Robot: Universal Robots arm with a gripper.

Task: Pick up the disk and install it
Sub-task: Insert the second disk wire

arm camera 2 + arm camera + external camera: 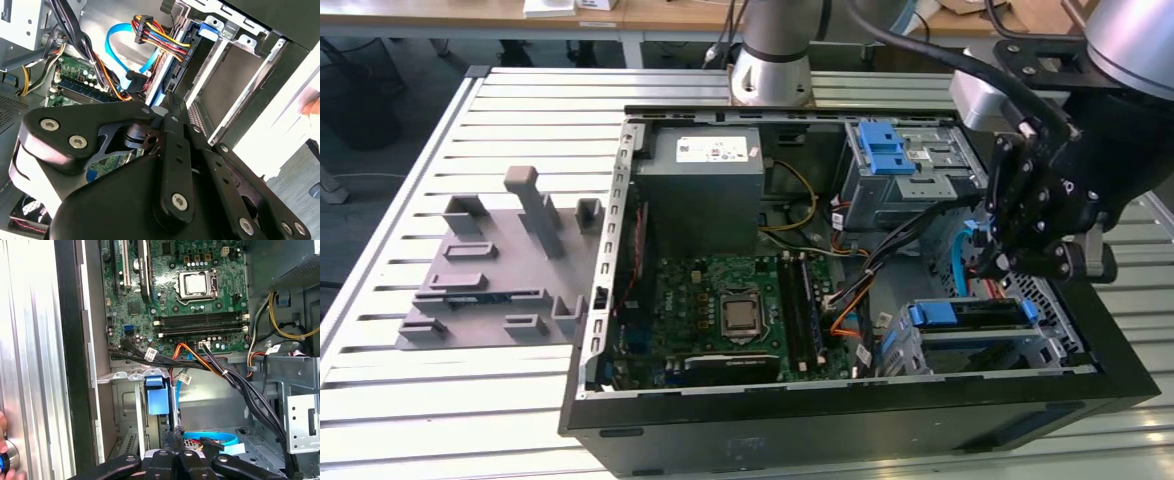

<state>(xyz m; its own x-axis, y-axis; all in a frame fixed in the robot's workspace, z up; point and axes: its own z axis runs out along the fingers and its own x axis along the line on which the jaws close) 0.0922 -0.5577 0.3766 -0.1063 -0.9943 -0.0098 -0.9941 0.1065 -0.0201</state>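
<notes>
The disk (pixel 967 314) appears to sit in the lower drive cage (pixel 1067 340) of the open computer case (pixel 854 420), just beside the motherboard (pixel 727 310) on the exterior view's right. What shows of it is mostly its blue plastic front. In the first wrist view that blue piece (pixel 156 396) lies inside the cage's metal frame.

The end effector (pixel 990 268) hangs over that cage, on the same side of the motherboard. In both wrist views its fingers are together, tip against tip (pixel 172 107), with nothing between them, close to the disk among the blue data cable (pixel 215 437) and the bundled power leads (pixel 160 37).

I judge the disk stiff, dense and smooth-faced, so prone to slip, and sensitive to knocks. The long railed edges look the safest hold, away from the connector end and the cables.
</notes>
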